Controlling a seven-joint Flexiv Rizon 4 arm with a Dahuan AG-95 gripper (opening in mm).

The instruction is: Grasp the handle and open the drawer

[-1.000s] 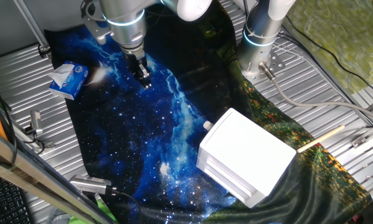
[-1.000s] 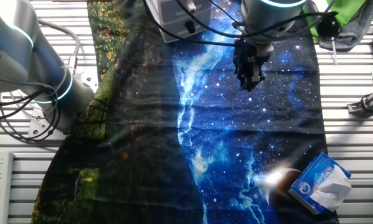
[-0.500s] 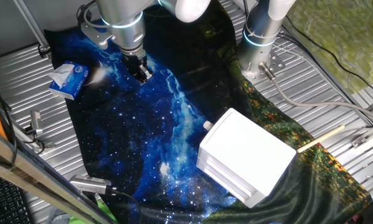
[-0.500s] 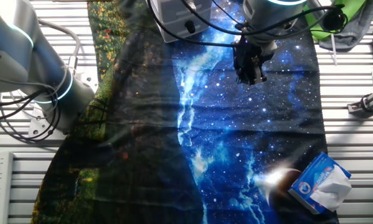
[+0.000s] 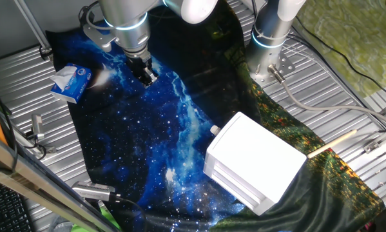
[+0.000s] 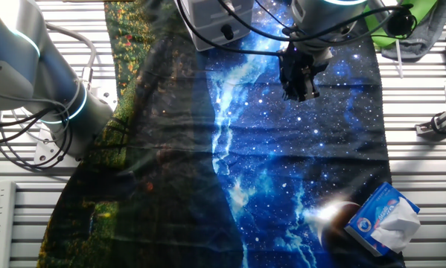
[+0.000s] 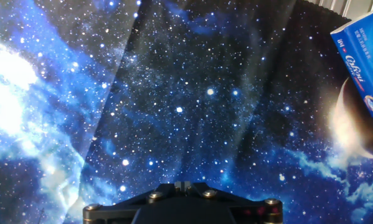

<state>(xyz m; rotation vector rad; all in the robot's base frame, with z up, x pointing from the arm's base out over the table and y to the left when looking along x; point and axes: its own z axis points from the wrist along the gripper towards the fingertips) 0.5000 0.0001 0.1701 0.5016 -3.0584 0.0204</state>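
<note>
The white boxy drawer unit (image 5: 257, 158) stands on the star-print cloth at the lower right in one fixed view. The handle (image 5: 214, 130), a tiny white knob, sticks out of its upper left face; the drawer that bears it is mostly turned away there. In the other fixed view the unit (image 6: 208, 16) shows at the top edge with the knob (image 6: 226, 33) facing the camera. My gripper (image 5: 147, 77) hangs over the cloth far from the unit, shut and empty; it also shows in the other fixed view (image 6: 301, 88). In the hand view the gripper (image 7: 185, 185) looks at bare cloth, with a tissue pack at the upper right.
A blue and white tissue pack (image 5: 70, 82) lies near the cloth's edge, also in the other fixed view (image 6: 383, 219) and the hand view (image 7: 363, 59). A second robot arm's base (image 5: 270, 45) stands behind the unit. Cables and tools lie on the metal table round the cloth.
Since a second ago the gripper has shifted slightly, about ten pixels up in both fixed views. It has stayed still for the last half second. Nothing else moved.
</note>
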